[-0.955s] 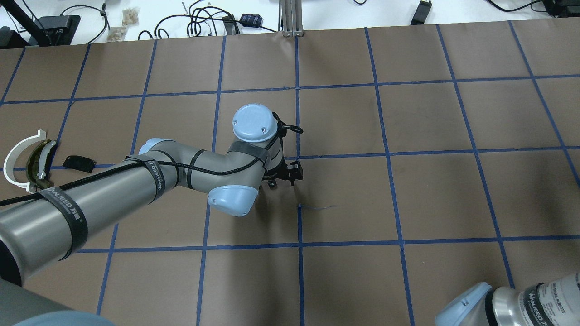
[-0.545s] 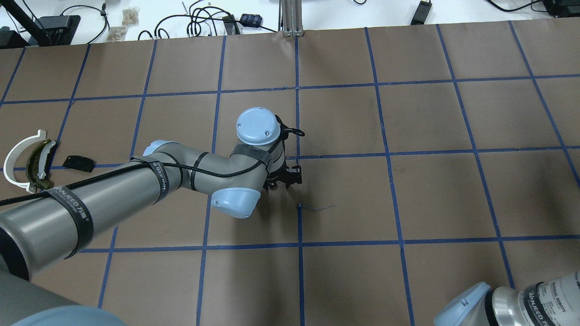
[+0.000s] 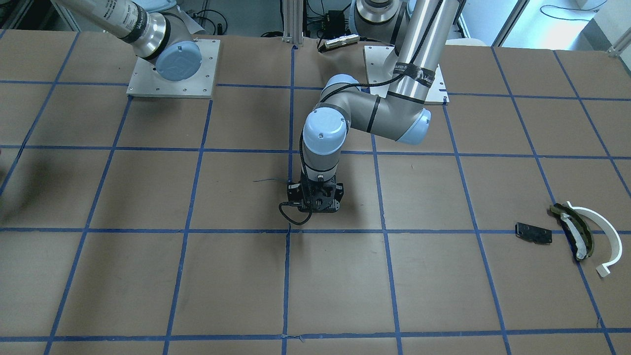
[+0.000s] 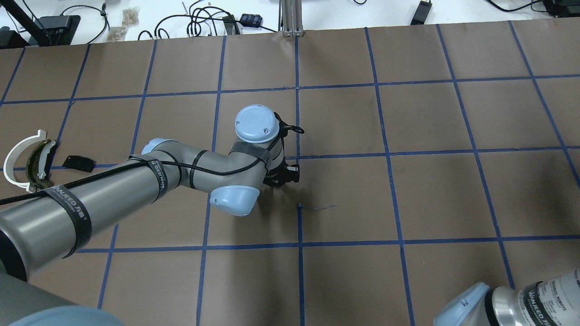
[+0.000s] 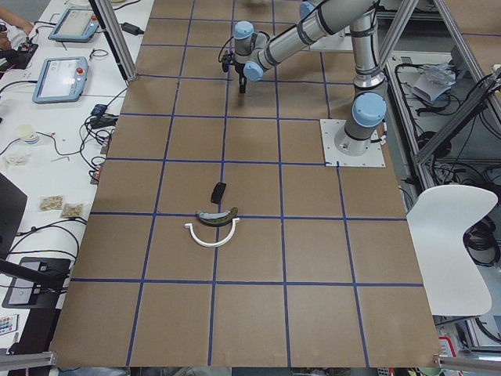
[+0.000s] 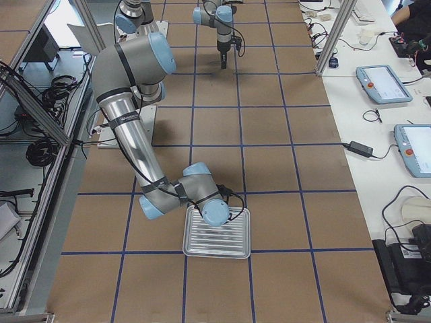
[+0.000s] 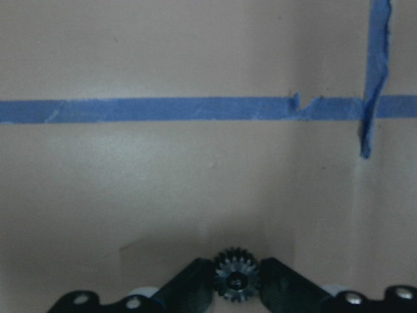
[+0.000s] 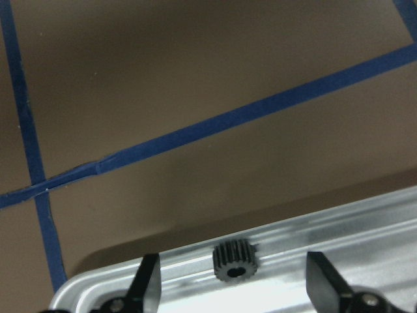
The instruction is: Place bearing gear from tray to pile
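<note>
Two gears: we see one bearing gear (image 7: 236, 282), small, black and toothed, and a second gear (image 8: 235, 262) like it.
Left pincer (image 7: 236, 284): clamped on the bearing gear, a finger on each side, over the middle of the surface (image 3: 443, 286), near a crossing of blue tape lines (image 7: 163, 109).
Right pincer (image 8: 236, 279): fingers spread wide apart, gripping nothing, with the second gear between and below them.
Second gear: lying inside the metal tray (image 6: 225, 243), close by its rim.
Pile (image 3: 572, 234): a white arc (image 3: 612, 230) with an olive-green and white piece (image 3: 572, 224) nested in its curve and a black plate (image 3: 533, 232) just beside; we find it toward the robot's left end, well apart from the clamped gear.
</note>
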Available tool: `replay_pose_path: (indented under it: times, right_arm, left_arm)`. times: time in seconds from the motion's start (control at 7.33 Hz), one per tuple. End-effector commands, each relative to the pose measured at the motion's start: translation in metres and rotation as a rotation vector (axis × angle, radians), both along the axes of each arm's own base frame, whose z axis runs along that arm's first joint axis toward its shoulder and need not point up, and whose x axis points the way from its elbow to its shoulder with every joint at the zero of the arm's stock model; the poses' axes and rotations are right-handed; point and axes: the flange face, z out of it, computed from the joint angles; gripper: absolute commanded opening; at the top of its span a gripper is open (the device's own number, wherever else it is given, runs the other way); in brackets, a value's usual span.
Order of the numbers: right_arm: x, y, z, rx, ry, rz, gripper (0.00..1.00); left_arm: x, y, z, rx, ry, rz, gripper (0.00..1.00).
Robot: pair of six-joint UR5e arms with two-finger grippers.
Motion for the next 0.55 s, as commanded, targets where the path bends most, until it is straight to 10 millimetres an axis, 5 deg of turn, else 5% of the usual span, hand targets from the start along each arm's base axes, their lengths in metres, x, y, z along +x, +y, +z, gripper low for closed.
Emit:
replay_pose_path:
  times: [0.0, 0.41]
  right_arm:
    - [0.007, -0.008, -0.001, -0.008, -0.013, 0.001, 0.82]
    - [0.014, -0.006, -0.01, -0.001, -0.026, 0.004, 0.81]
  left_arm:
    - [0.034, -0.023, 0.025, -0.032, 0.015, 0.035, 0.0]
    - [0.221, -0.059, 0.064, 0.051, -0.012, 0.009, 0.0]
